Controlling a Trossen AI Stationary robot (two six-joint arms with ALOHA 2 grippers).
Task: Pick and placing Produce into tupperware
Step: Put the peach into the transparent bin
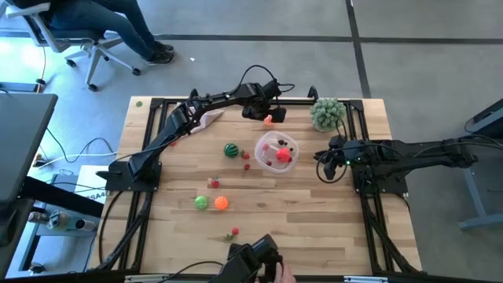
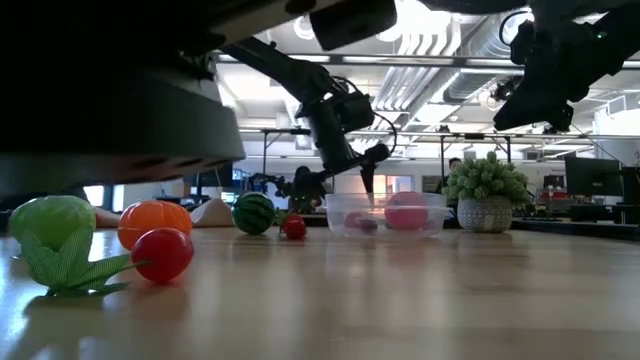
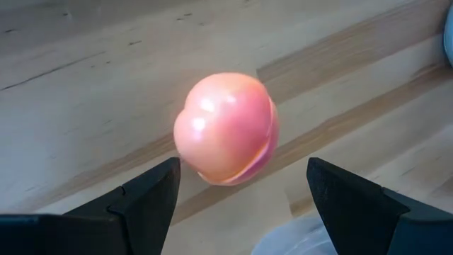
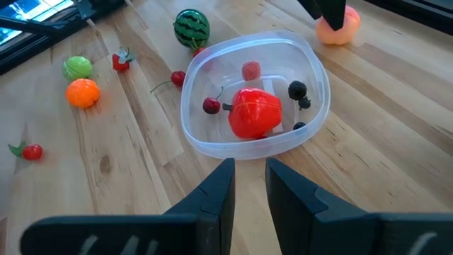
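Peach [image 3: 225, 127] between spread left claw [image 3: 241, 185] fingers; right claw [image 4: 248, 185] nearly closed, empty, beside tupperware [image 4: 198, 134]

Even overhead light, with one backlit low view

From above we see the counter [image 1: 314, 228] evenly lit with soft shadows; at counter height we look into bright ceiling lamps, so the arms turn to silhouettes and a dark blurred mass fills the upper left. In the left wrist view the peach-pink fruit [image 3: 226, 127] carries pale highlights, while the left claw [image 3: 241, 195] fingers sit dark and soft-edged.
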